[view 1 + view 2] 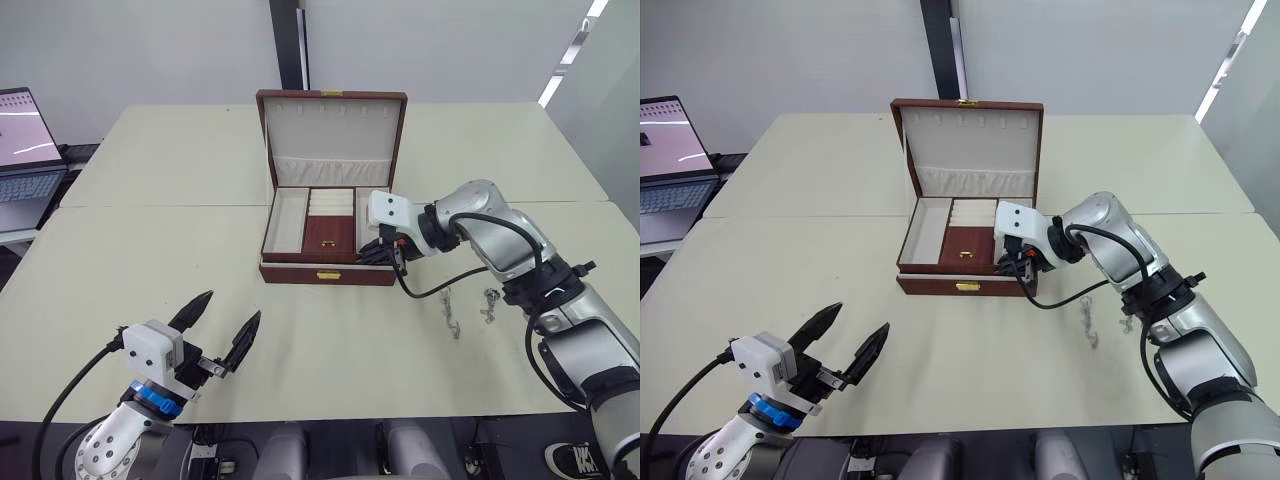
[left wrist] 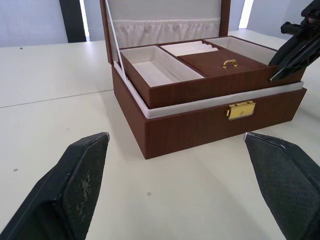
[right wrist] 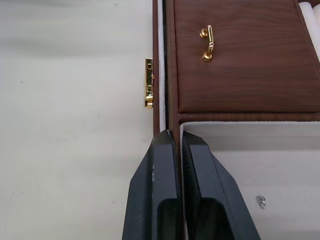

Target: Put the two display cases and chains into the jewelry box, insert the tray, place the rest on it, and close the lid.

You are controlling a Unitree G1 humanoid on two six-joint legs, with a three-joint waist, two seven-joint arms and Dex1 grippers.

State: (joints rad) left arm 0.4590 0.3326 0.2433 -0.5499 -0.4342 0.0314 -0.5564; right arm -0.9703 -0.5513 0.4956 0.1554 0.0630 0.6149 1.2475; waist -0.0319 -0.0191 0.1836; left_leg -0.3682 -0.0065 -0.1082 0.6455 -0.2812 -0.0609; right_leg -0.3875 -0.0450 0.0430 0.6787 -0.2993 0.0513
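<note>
Left eye view is showing one large reddish-brown wood-look jewelry box (image 1: 325,262) sitting on the pale desk (image 1: 150,260), its cream-lined hinged lid (image 1: 333,135) standing upright and one shallow reddish-brown tray (image 1: 325,225) with a small gold handle lying inside it. Two short silvery metal chains (image 1: 468,307) are lying on the desk right of the box, near each other. One open laptop (image 1: 25,155) is standing at the far left. The right arm is bending inward, its right pincer (image 3: 181,160) clenching on the tray's front wall at the right cream section. The left pincer (image 1: 222,330) is hovering released above the desk, well apart from the box, its fingers (image 2: 77,185) spread wide.
</note>
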